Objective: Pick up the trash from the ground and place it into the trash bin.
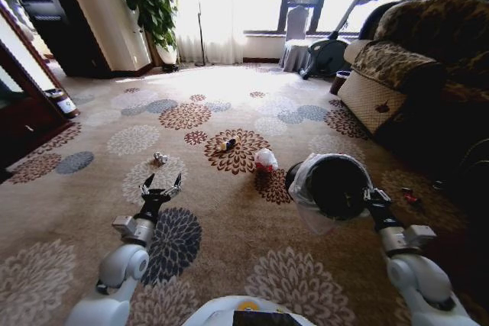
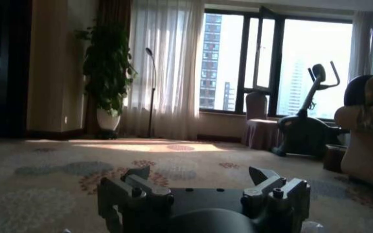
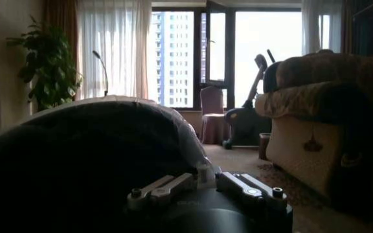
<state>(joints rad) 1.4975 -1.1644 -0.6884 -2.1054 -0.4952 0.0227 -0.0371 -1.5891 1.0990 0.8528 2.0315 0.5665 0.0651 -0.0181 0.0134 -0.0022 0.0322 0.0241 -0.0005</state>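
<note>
Right claw [image 1: 372, 198] is gripping the rim of the trash bin [image 1: 336, 185], its fingers closed on the edge with the pale liner caught between them, as the right wrist view also shows [image 3: 203, 187]. That black bin is being held tipped, its mouth facing the robot, and its inside is too dark to tell what is lying in it. The pale grey liner [image 1: 304, 188] is hanging loosely over the bin's rim.

Just beside the bin, toward the robot's left, the pink-white bag [image 1: 265, 159] is lying on the carpet [image 1: 229, 234]. Farther from the bin on that same side, and a little farther from the robot, the yellow-black packet [image 1: 228, 143] is sitting on a brown flower pattern. Well apart from the bin, across the carpet to the left, the silvery foil ball [image 1: 160, 159] is resting on a pale flower.

Left claw [image 1: 161, 186] is hovering with its jaws spread wide and nothing between them, near the foil ball on the robot's side of it; the left wrist view shows the same spread fingers [image 2: 138, 177].

Beyond the bin, on its right, a patterned sofa [image 1: 412, 59] is standing.
</note>
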